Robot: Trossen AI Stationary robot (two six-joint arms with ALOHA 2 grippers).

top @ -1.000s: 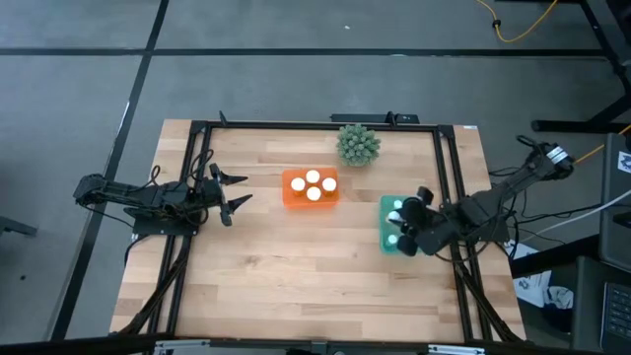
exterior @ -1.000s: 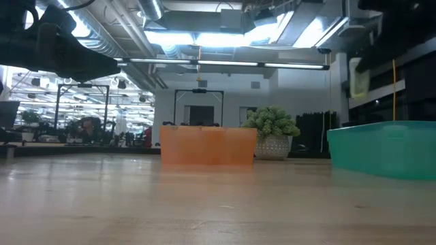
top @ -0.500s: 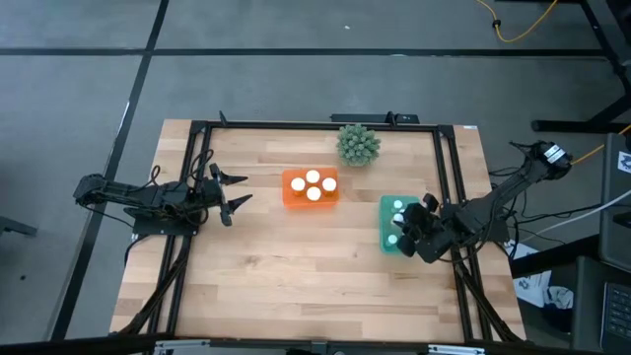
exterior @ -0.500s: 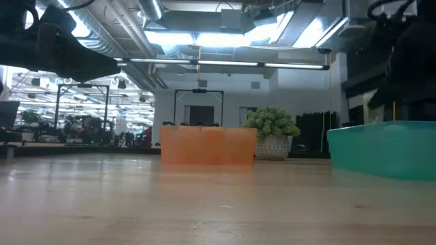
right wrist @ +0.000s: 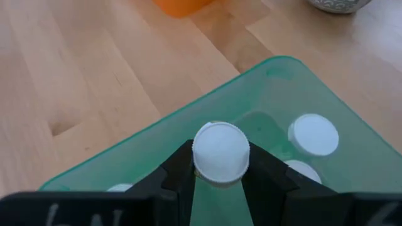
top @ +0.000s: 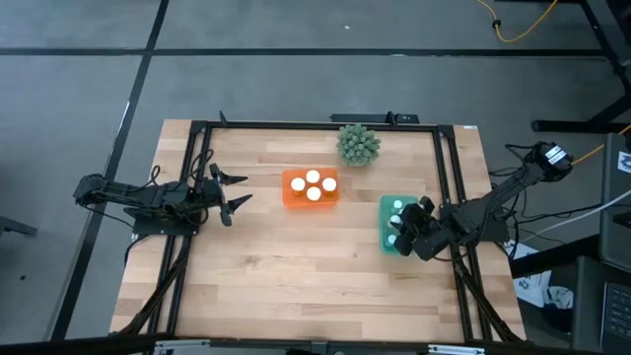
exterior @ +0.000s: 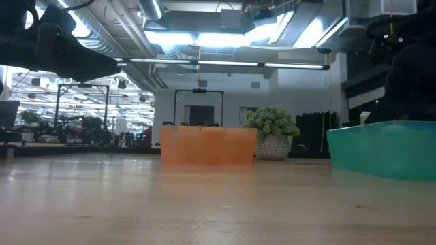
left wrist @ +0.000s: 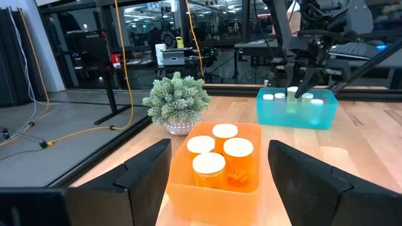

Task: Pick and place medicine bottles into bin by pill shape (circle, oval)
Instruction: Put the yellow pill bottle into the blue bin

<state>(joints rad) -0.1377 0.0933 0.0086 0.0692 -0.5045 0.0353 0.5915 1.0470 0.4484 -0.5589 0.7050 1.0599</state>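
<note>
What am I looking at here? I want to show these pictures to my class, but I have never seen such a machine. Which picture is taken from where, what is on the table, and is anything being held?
It is a robot with two dark arms at a wooden table. One picture looks straight down, one looks level across the tabletop, and two come from cameras on the arms' wrists.

On the table stand an orange tray with four white-capped medicine bottles, a teal tray with more, and a small potted plant.

The right gripper is over the teal tray, shut on one white-capped bottle. The left gripper waits open at the left, holding nothing.
</note>
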